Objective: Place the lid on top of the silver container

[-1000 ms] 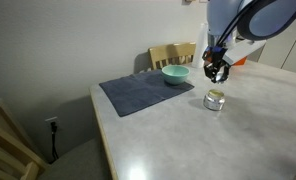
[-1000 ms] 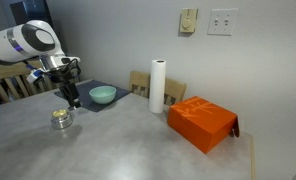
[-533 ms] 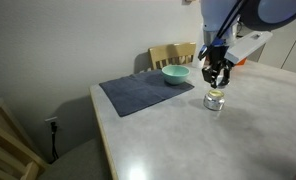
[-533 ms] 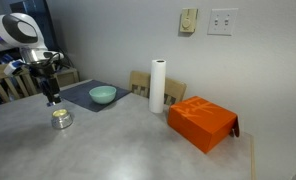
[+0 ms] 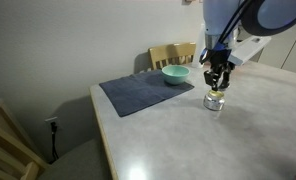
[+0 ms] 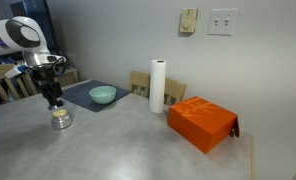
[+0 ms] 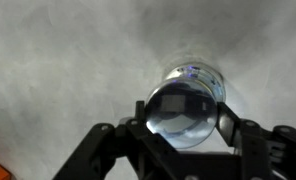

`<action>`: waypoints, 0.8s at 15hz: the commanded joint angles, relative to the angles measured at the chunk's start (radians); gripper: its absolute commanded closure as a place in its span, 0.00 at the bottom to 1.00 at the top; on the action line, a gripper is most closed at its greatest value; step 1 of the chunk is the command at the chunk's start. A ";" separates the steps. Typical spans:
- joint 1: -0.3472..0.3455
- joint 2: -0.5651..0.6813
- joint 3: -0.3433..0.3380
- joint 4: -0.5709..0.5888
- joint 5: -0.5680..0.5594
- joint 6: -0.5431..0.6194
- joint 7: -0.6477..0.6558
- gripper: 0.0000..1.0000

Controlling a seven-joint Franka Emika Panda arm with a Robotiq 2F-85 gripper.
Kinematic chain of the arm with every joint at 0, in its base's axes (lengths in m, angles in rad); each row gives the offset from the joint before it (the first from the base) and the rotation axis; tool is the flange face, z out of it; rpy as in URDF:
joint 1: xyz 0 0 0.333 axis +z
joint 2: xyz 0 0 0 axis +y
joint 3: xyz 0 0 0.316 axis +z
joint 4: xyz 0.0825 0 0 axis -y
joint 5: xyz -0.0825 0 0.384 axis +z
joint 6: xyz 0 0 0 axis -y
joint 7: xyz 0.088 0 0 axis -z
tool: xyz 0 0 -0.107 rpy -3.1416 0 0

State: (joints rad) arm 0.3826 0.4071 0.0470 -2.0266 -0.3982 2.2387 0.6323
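The silver container (image 5: 215,100) is a small shiny metal pot on the grey table; it also shows in the other exterior view (image 6: 61,118) and partly behind the lid in the wrist view (image 7: 202,77). My gripper (image 5: 218,86) (image 6: 55,101) hangs just above the pot. In the wrist view my gripper (image 7: 181,117) is shut on the lid (image 7: 180,118), a round pale glassy disc held between the two black fingers. The lid sits directly over the pot and hides most of its opening. I cannot tell if lid and pot touch.
A teal bowl (image 5: 175,74) (image 6: 103,95) stands on a dark mat (image 5: 138,93) behind the pot. An orange box (image 6: 201,122) and a paper towel roll (image 6: 158,86) stand further along the table. A wooden chair (image 5: 172,54) is at the far edge.
My gripper with the lid has moved over the pot. The pot and bowl have not moved.
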 commanded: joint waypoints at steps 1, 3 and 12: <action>-0.051 0.021 0.029 -0.008 0.052 0.048 -0.120 0.56; -0.073 0.033 0.048 -0.005 0.116 0.065 -0.227 0.56; -0.077 0.045 0.040 -0.007 0.176 0.083 -0.323 0.56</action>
State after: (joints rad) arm 0.3131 0.4511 0.0878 -2.0273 -0.2171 2.2987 0.3313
